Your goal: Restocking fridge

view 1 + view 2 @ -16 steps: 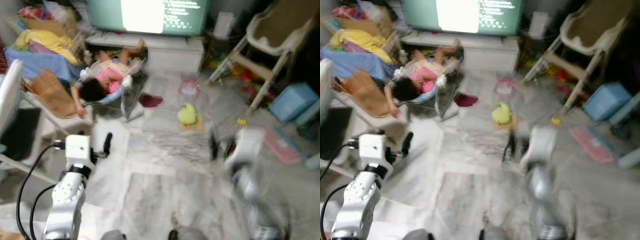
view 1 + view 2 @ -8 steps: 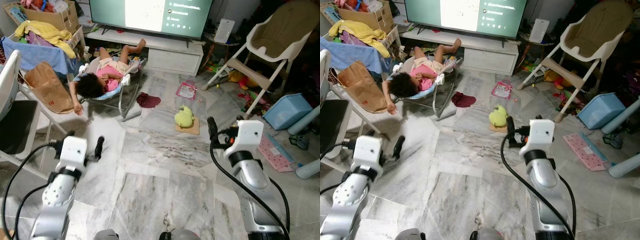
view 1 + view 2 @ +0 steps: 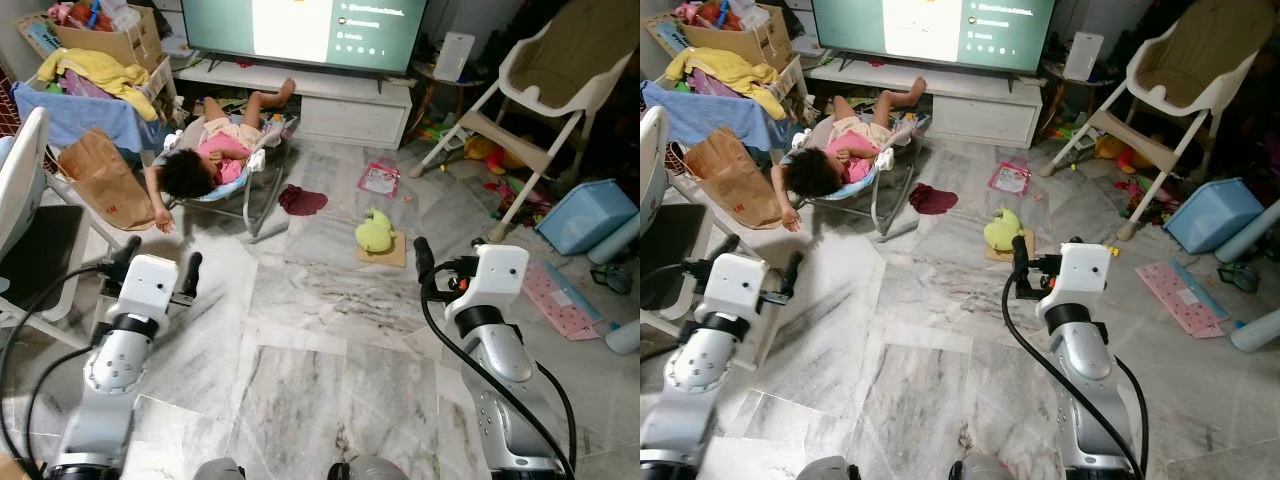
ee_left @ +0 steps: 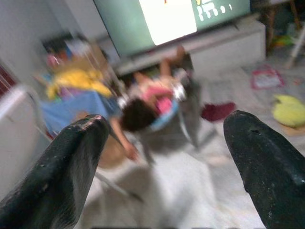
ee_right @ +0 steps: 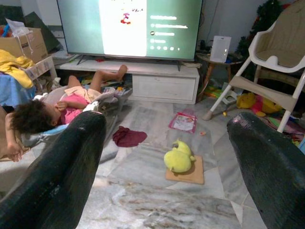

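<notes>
Cluttered floor: cardboard box apparently holding toys; both grippers empty.

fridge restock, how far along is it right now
Nothing looks done yet. The left gripper and right gripper are both open and carry nothing, raised over bare marble floor. Ahead lie a TV, a child in a bouncer and a yellow soft toy. Finding the fridge and the goods is all still left.

Child lying in bouncer before television, yellow plush toy on marble floor, high chair
</notes>
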Available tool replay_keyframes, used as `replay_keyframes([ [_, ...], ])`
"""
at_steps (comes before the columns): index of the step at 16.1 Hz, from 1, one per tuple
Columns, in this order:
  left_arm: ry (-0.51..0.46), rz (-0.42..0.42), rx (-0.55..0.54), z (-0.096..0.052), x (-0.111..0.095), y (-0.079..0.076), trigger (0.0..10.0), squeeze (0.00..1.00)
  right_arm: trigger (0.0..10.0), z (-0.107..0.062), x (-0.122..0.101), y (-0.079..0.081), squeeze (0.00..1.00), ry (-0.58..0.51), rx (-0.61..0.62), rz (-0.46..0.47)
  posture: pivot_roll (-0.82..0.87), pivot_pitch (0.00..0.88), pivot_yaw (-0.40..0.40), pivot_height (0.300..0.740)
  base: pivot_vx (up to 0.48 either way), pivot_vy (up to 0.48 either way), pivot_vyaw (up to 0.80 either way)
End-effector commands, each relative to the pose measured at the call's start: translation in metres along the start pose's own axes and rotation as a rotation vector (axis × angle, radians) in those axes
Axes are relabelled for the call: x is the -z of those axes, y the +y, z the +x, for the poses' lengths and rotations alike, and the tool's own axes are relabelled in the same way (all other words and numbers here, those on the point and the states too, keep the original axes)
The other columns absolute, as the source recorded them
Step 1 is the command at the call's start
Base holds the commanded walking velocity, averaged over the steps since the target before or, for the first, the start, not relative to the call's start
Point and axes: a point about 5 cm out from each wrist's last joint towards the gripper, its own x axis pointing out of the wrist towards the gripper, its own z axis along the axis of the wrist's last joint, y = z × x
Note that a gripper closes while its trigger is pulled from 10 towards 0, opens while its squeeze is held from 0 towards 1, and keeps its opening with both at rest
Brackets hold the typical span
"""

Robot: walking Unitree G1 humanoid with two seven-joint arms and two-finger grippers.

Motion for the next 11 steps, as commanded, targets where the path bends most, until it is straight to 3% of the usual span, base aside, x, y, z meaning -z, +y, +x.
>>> replay_keyframes([
  [1,0.042,-0.051,0.027,-0.001,0.006,-0.001,10.0,0.00,10.0,-0.001,-0.004,-0.003,0.00,-0.014,0.020,0.003,-0.03,0.005,-0.057,0.740,0.000,0.000,0.00],
  [2,0.019,-0.162,0.014,-0.004,0.006,0.003,10.0,0.00,10.0,-0.002,-0.005,-0.003,0.00,-0.019,0.023,0.003,-0.03,0.000,-0.065,0.740,0.000,0.000,0.00],
  [3,-0.015,-0.211,-0.020,-0.008,0.002,0.008,10.0,0.00,10.0,-0.001,-0.010,-0.002,0.00,-0.045,0.009,0.000,-0.02,0.000,-0.064,0.740,0.000,0.000,0.00],
  [6,0.007,-0.213,-0.027,-0.011,0.004,0.004,10.0,0.00,10.0,-0.001,-0.010,-0.004,0.00,-0.049,0.010,-0.004,-0.01,0.000,-0.057,0.740,0.000,0.000,0.00],
  [8,0.030,-0.199,0.009,-0.016,0.004,-0.009,10.0,0.00,10.0,-0.002,0.000,-0.008,0.00,-0.033,0.060,0.008,0.01,0.000,-0.020,0.740,0.000,0.000,0.00],
  [11,0.018,-0.193,0.069,-0.004,-0.005,-0.009,10.0,0.00,10.0,-0.003,0.006,-0.005,0.00,-0.041,0.110,0.019,-0.01,0.000,0.049,0.740,0.000,0.000,0.00],
])
